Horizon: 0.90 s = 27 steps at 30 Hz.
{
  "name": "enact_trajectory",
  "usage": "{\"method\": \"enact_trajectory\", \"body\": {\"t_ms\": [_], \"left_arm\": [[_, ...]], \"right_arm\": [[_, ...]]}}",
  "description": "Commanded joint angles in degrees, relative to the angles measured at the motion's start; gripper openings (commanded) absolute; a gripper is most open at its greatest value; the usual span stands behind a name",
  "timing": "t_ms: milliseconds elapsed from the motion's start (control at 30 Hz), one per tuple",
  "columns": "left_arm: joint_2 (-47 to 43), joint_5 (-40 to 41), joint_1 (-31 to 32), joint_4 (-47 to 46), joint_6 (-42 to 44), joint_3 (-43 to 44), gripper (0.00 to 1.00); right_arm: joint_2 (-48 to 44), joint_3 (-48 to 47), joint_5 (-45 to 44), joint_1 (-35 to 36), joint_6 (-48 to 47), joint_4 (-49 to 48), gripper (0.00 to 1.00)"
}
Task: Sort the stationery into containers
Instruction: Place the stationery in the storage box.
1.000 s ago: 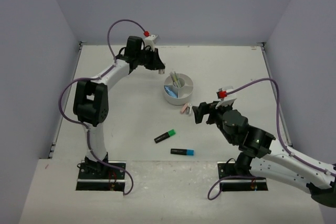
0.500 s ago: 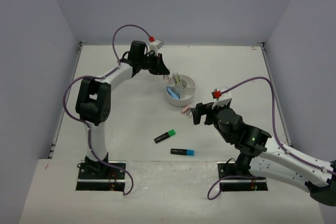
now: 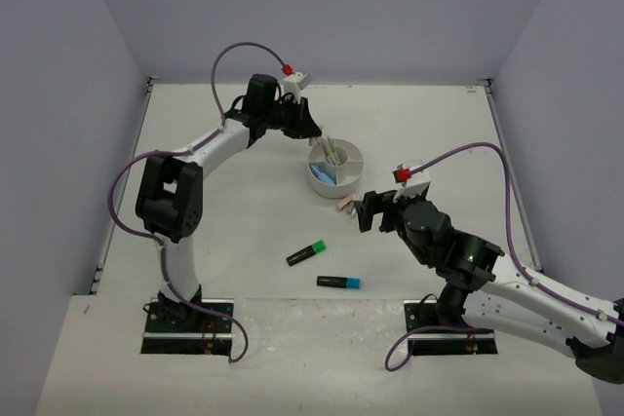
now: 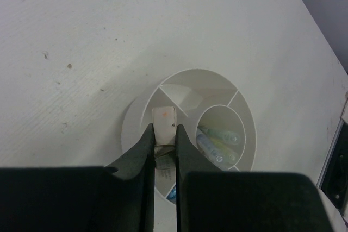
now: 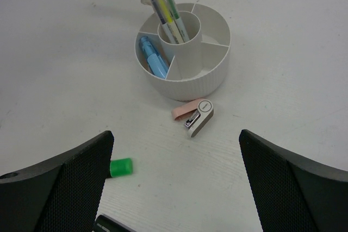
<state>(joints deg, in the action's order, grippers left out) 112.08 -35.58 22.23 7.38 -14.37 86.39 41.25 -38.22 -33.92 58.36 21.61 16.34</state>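
Left pincer (image 4: 164, 132) pinches a pale eraser (image 4: 163, 118) over a white organiser (image 4: 136, 107) wedge, grip plain only in left wrist view; right pincer (image 5: 175, 134) gapes above counter (image 5: 283, 52).

A lab test cell: blank grey walls (image 3: 322, 7) box in one plain white table (image 3: 244, 211).

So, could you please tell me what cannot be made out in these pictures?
- Left wrist view: the small pale item in the left gripper is half hidden by its fingers; its kind is unclear.
- Left wrist view: the near compartments of the organiser hide behind that gripper.
- Right wrist view: the green highlighter runs behind the right gripper.
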Motion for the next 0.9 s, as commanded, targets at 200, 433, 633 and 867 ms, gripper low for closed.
{"method": "enact_trajectory", "body": {"t_ms": [200,433,633,867], "left_arm": [[0.4,2.0,2.3,-1.2,0.0,-0.1,0.13],[-0.3,3.5,2.5,-0.6,0.6,-0.4,0.41],[-1.9,4.7,2.6,0.4,1.2,-0.9,0.45],[-11.0,17.5,2.4,-0.8,-5.2,-6.2,1.00]], "right_arm": [[-0.4,-0.1,0.3,-0.6,0.6,-0.8,0.99],[0.3,-0.2,1.1,-1.1,0.7,-0.8,0.99],[1.5,-0.4,2.7,-3.0,1.9,-0.7,0.99],[10.1,-2.6,10.8,-6.2,6.4,2.9,0.99]]}}
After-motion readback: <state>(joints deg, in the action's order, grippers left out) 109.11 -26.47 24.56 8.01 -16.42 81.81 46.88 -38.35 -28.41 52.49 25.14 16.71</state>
